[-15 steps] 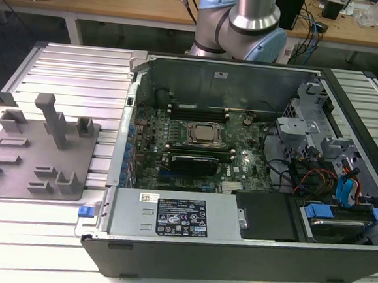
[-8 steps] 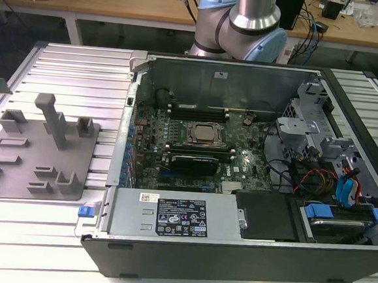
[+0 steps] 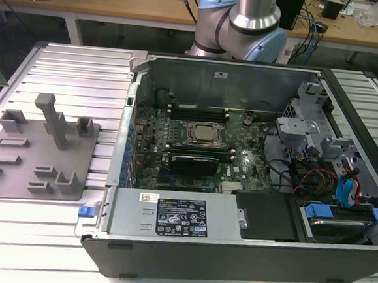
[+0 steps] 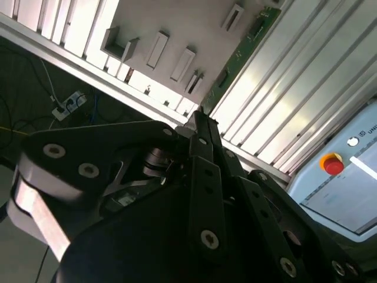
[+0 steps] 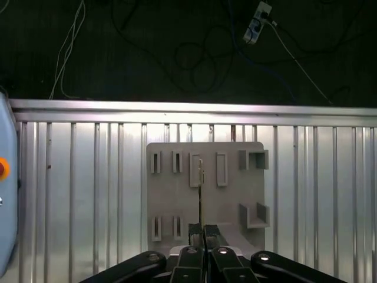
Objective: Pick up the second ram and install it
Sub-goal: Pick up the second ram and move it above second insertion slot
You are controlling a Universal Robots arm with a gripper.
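In the exterior view the open computer case [image 3: 232, 256] lies on the ribbed metal table [image 3: 76, 73], with its walls standing up around the board. The processor socket [image 3: 206, 134] sits mid-board with free room straight above it. Wires and drive cages crowd the side toward the exterior view's right. The grey holder tray [image 3: 23, 168] lies close beside the case, toward the exterior view's left, its posts upright. The robot arm [image 3: 251, 15] rises behind the case and is cut off by the frame's edge. The memory slots beside the socket are too dark to tell which are filled.

In the second wrist view the gripper [image 4: 200, 118] has its fingers pressed together on one end of the second ram [image 4: 247, 44]. The ram is a dark-green strip reaching outward, seen against the border between tray [image 4: 177, 23] and table [image 4: 306, 88]. The black linkage hides most of the pinch. A pale box with a red button [image 4: 333, 164] is cut off at the frame's edge.

In the first wrist view the gripper [image 5: 203, 230] pinches the ram [image 5: 201, 188], which is edge-on here and shows as a thin line. The ram lies over the tray [image 5: 227, 206], in line with one long slot. It does not touch the tray. Bare table [image 5: 70, 194] spreads on both sides. Beyond the table's rail lies dark floor with loose cables and a power strip [image 5: 257, 17].
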